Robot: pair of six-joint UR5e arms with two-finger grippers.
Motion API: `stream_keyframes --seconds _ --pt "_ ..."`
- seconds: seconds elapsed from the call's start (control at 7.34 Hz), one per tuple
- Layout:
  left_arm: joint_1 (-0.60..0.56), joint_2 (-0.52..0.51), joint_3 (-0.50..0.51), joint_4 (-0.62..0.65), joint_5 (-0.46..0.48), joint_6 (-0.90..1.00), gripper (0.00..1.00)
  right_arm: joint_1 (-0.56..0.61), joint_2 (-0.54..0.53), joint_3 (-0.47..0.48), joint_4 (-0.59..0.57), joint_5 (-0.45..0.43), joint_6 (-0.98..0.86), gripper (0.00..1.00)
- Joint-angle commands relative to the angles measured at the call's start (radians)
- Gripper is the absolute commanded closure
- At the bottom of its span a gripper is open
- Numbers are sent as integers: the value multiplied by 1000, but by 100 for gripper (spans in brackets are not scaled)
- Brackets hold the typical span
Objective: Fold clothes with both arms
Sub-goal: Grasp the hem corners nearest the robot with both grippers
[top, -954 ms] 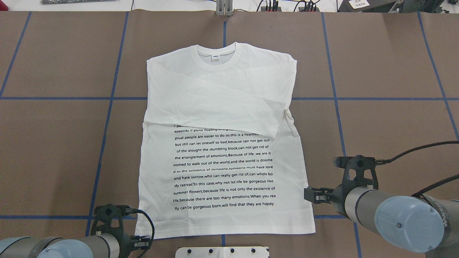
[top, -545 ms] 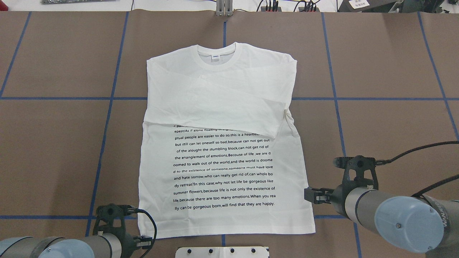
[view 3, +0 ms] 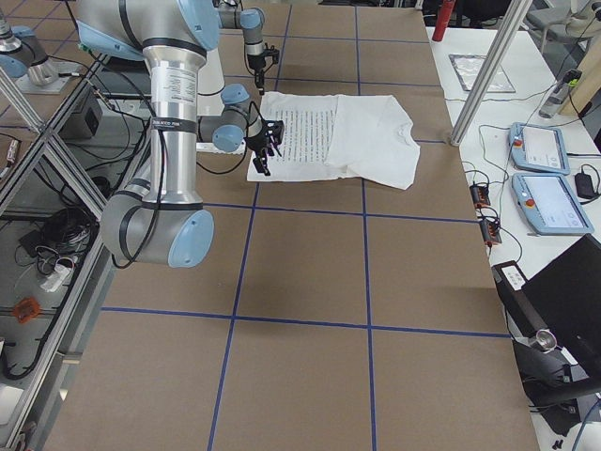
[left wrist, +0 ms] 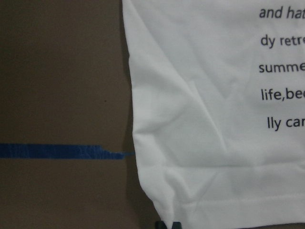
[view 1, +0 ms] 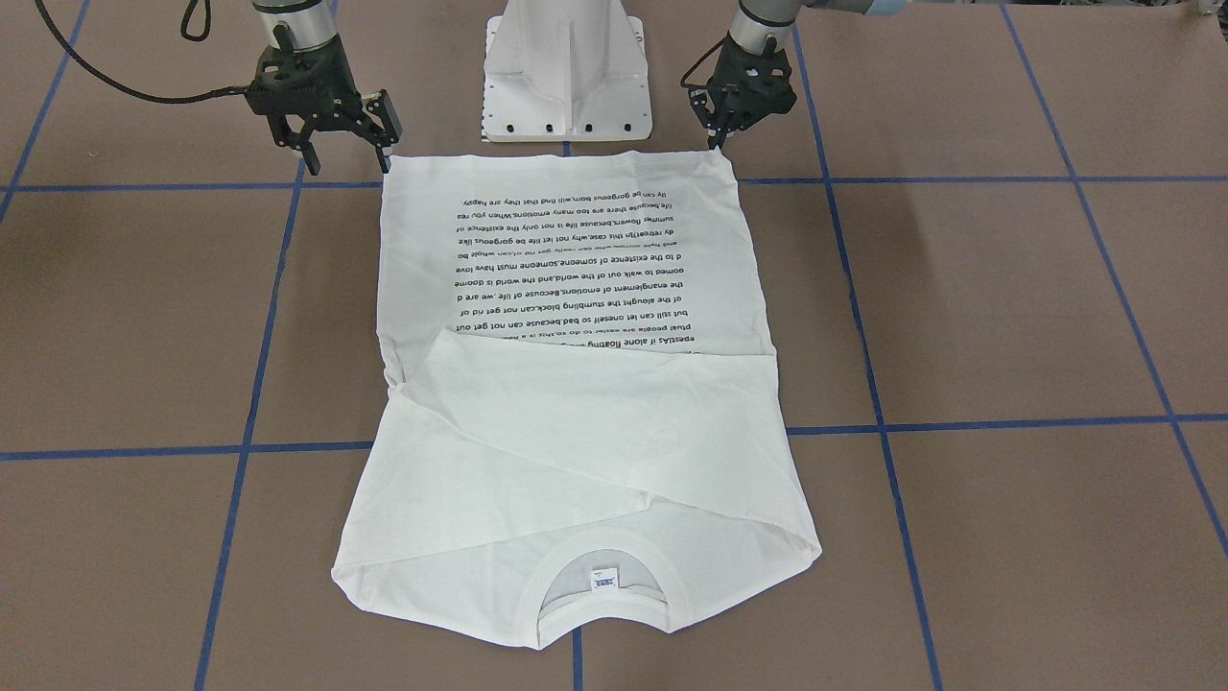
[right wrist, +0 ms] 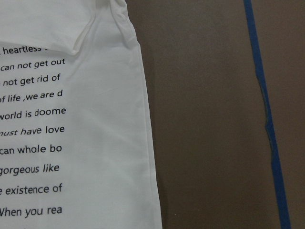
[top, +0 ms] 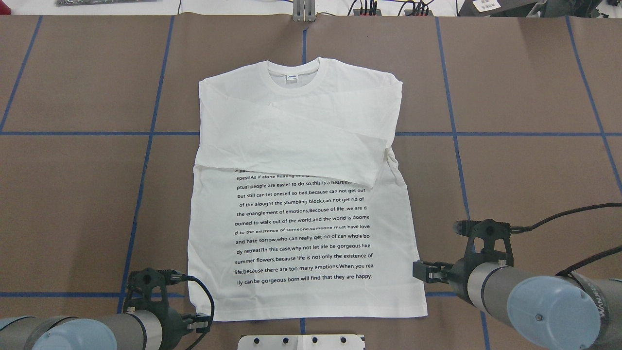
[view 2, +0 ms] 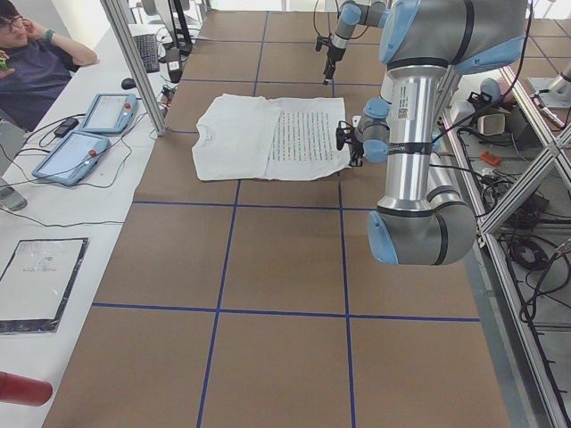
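The white T-shirt [top: 301, 146] lies flat on the brown table with its text face up, collar far from me. Both sleeves are folded across the chest. It also shows in the front view [view 1: 576, 403]. My left gripper [top: 200, 324] is low at the hem's left corner. In the front view [view 1: 715, 144] its fingers meet in one tip at that corner. The left wrist view shows two dark fingertips [left wrist: 163, 225] close together at the hem [left wrist: 214, 119]. They pinch cloth. My right gripper [view 1: 345, 152] is open, just off the hem's other corner [top: 423, 272].
The white pedestal [view 1: 566, 77] stands just behind the hem [top: 301, 341]. Blue tape lines [top: 146, 133] cross the table. An operator [view 2: 27, 71] sits beyond the far edge with tablets [view 2: 107, 111] and cables. Bare brown table lies on both sides of the shirt.
My left gripper has crept right and forward to the hem's left corner. My right gripper has shifted slightly back toward me. Apart from the hem's left corner, the shirt has not moved.
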Motion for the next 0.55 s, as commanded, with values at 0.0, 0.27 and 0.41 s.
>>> stream_keyframes --seconds 0.0,0.27,0.41 --pt "-14 -2 -33 -2 8 1 100 -100 -12 -1 4 -81 112 8" --pt "-20 0 -34 -2 47 2 100 -172 -10 -11 4 -153 165 29" --pt "-24 1 -36 0 54 4 100 -188 -3 -34 5 -171 166 35"
